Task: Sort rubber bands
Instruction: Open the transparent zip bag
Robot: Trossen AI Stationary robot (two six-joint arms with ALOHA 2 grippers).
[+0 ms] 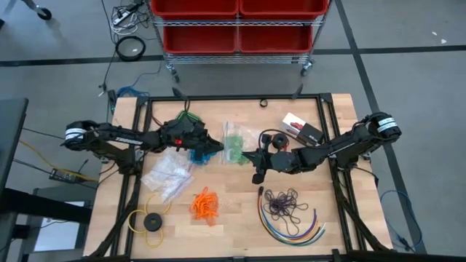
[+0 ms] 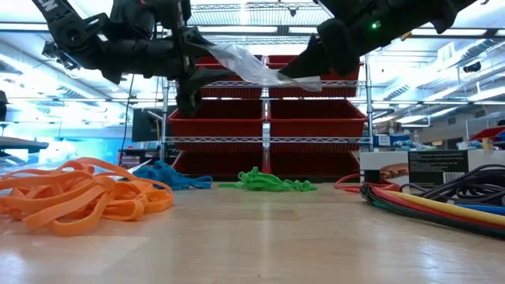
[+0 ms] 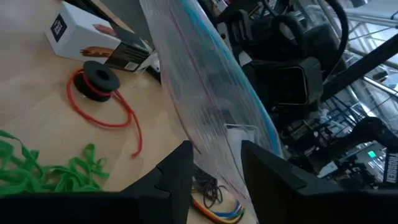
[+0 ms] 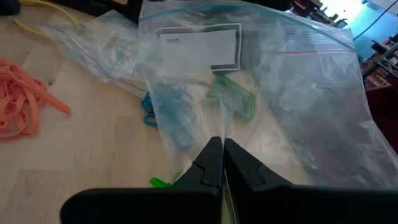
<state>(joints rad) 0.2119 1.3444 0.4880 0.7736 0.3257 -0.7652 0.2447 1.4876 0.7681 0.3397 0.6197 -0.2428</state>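
A clear zip bag [image 1: 234,138] hangs in the air between my two grippers, over the middle of the table. My left gripper [image 1: 217,145] is closing on its zip end, and my right gripper [image 1: 250,156] is shut on the opposite end. The rubber bands lie on the table in bunches. The blue ones [image 1: 198,155] are under my left gripper and the green ones [image 1: 234,151] are under the bag. The orange ones [image 1: 205,204] are toward the near edge, with the dark purple ones [image 1: 282,202] at the near right. My left gripper has the bag's zip end [image 3: 217,134], beside the white label, between its two fingers [image 3: 177,177]. The fingers stand a little apart and loose film lies in the gap. They lie level, coming from the table's left. The bag is clear of the table. My right gripper pinches the bag's edge opposite the zip [image 4: 222,134] between its two closed fingers. They slant slightly downward, coming from the table's right. The film spreads out ahead of the fingers and runs across to the other gripper [image 2: 189,79], lifted clear of the table.
A second clear bag [image 1: 169,173] lies at the left. A yellow ring with a black disc [image 1: 149,220] sits at the near left. Curved multicoloured cables [image 1: 295,229] lie at the near right. A small box [image 1: 302,129] and a red cord on a black spool [image 1: 271,138] sit at the far right.
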